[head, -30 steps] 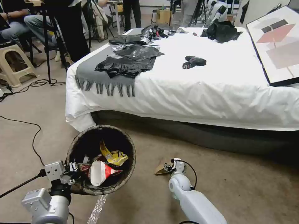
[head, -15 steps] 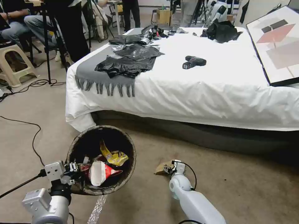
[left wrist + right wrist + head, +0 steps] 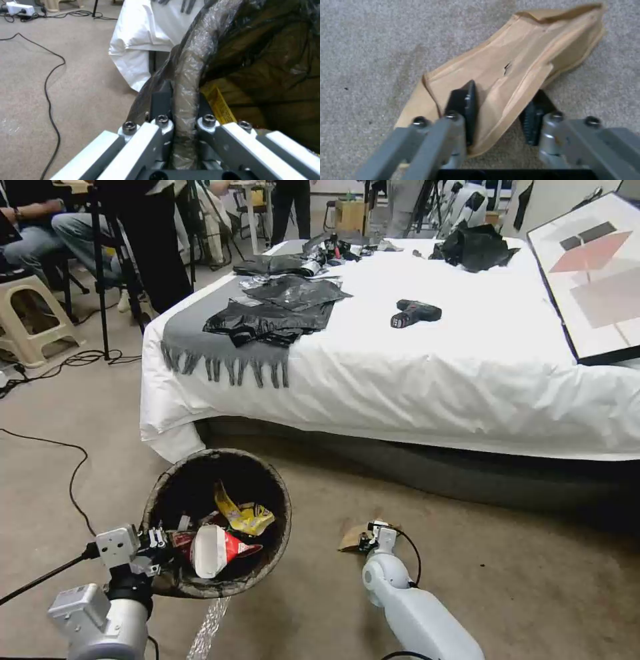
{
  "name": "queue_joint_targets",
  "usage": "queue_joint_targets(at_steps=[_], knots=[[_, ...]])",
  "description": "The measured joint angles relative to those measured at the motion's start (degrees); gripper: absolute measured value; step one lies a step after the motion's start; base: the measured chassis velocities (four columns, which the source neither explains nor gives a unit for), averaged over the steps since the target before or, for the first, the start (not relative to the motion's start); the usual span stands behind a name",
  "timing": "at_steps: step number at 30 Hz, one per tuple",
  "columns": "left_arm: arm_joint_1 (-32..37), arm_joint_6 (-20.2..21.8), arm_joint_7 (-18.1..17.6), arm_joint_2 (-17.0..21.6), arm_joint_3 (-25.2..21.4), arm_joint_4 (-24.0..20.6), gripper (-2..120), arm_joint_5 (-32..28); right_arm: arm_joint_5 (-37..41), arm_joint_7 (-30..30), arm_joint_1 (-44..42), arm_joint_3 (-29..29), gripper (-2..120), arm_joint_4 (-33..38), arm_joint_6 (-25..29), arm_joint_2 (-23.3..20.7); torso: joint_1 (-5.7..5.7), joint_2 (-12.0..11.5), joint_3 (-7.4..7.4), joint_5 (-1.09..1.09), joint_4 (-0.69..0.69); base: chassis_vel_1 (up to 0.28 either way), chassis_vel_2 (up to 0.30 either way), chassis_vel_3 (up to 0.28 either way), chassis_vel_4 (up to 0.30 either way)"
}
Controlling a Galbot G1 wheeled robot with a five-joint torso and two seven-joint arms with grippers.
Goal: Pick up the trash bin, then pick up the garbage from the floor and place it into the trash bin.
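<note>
Versus the earlier head frames: trash bin and left gripper unchanged, same spot. The brown paper bag has shifted slightly right and sits closer under the right gripper, which has also edged a little right. A person in the background has moved; bed items are the same.

Left side: left gripper clamped shut on the near rim of the trash bin, holding it tilted with its mouth toward the camera. Inside the bin: a yellow wrapper and a red-and-white carton. The left wrist view adds what the head view hides: the fingers pinch the bag-wrapped rim from both sides, dark liner crinkled over it, yellow wrapper just inside.

Right side: right gripper down at the carpet, on the brown paper bag, in front of the bed. In the head view the bag is mostly hidden by the wrist. The right wrist view shows more: the brown paper bag lies flat and crumpled on the carpet, one edge raised between the two fingers; jaws partly apart, straddling the fold, not yet squeezed tight.
</note>
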Motion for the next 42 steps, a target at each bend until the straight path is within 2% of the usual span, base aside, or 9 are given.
queue_joint_targets(at_steps=[8, 15, 20, 23, 24, 27, 30, 32, 42], knots=[[-0.17, -0.06, 0.00, -0.08, 0.07, 0.00, 3, 0.00, -0.11, 0.08, 0.01, 0.10, 0, 0.20, -0.06, -0.27, 0.00, 0.00, 0.00, 0.00, 0.00, 0.000, 0.000, 0.000, 0.000], [-0.19, -0.08, -0.05, -0.03, 0.00, 0.00, 3, 0.00, -3.28, -0.64, -0.40, 0.31, 0, 3.05, 0.21, -2.03, 0.00, 0.00, 0.00, 0.00, 0.00, 0.000, 0.000, 0.000, 0.000], [-0.21, -0.08, -0.12, 0.17, -0.06, 0.00, 3, -0.08, -4.77, -1.98, -2.04, -0.93, 0, 13.70, -1.33, -7.89, 0.00, 0.00, 0.00, 0.01, -0.01, 0.000, 0.000, 0.000, 0.000], [-0.21, -0.08, -0.20, 0.35, -0.13, 0.00, 3, -0.16, -4.77, -3.68, -2.87, -2.91, 0, 24.54, -2.91, -14.19, 0.00, 0.00, 0.00, 0.03, 0.00, 0.000, 0.000, 0.000, 0.000], [-0.21, -0.08, -0.20, 0.35, -0.13, 0.00, 3, -0.16, -4.77, -3.68, -2.87, -2.91, 0, 24.54, -2.91, -14.19, 0.00, 0.00, 0.00, 0.03, 0.00, 0.000, 0.000, 0.000, 0.000], [-0.27, -0.06, -0.26, 0.41, -0.10, 0.00, 3, -0.19, -2.75, -6.02, -2.96, -3.55, 0, 35.19, -5.58, -19.36, 0.00, 0.00, 0.00, 0.02, -0.01, 0.000, 0.000, 0.000, 0.000], [-0.30, -0.02, -0.27, 0.45, -0.07, 0.00, 3, -0.19, -0.88, -7.44, -2.37, -3.87, 0, 40.82, -7.06, -22.51, 0.00, 0.00, 0.00, 0.02, -0.01, 0.000, 0.000, 0.000, 0.000], [-0.29, 0.05, -0.25, 0.52, -0.06, 0.00, 3, -0.19, 2.04, -10.67, -0.52, -4.22, 0, 48.19, -9.25, -27.10, 0.00, 0.00, 0.00, 0.00, 0.00, 0.000, 0.000, 0.000, 0.000], [0.00, 0.17, -0.23, 0.68, -0.06, 0.00, 3, -0.18, 7.66, -23.37, 6.25, -5.81, 0, 57.30, -12.25, -35.96, 0.00, 0.01, 0.00, 0.00, 0.00, 0.000, 0.000, 0.000, 0.000]])
